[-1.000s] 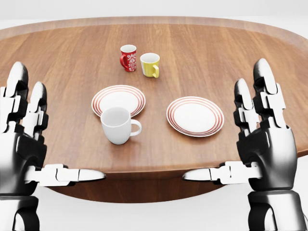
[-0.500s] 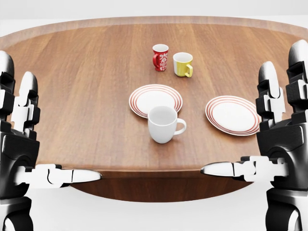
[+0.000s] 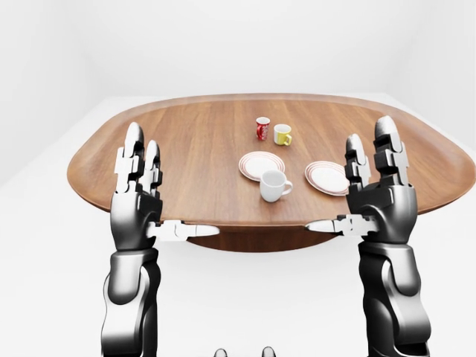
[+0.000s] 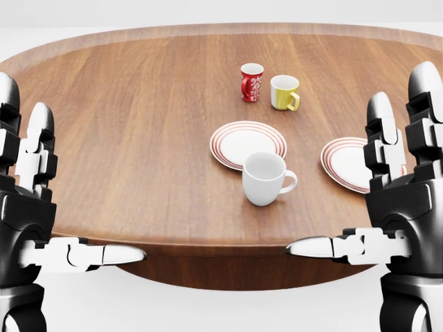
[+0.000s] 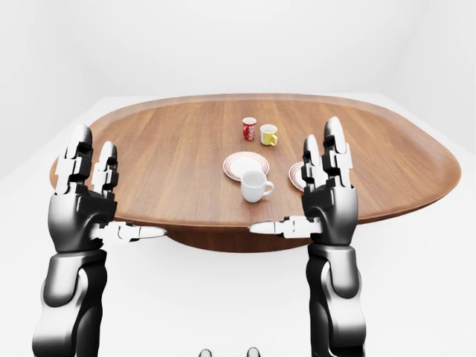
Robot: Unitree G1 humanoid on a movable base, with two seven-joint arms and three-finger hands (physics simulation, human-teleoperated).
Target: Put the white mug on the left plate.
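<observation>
The white mug (image 4: 264, 178) stands upright on the wooden table (image 4: 138, 124), handle to the right, just below the left plate (image 4: 248, 144), a white plate with red rings. A second ringed plate (image 4: 349, 163) lies to the right, partly hidden by my right hand. My left hand (image 4: 41, 207) is raised at the head view's left edge, fingers spread and empty. At the right edge my right hand (image 4: 387, 200) is held up the same way, open. Both hands hover near the table's near edge, apart from the mug.
A red patterned mug (image 4: 251, 82) and a yellow mug (image 4: 284, 92) stand side by side above the left plate. The table is a large oval with a raised rim (image 3: 82, 152). White floor and walls surround it.
The whole picture has shifted: mugs and plates slid rightward in the head view, so the camera and base moved left. Both hands keep the same open raised pose.
</observation>
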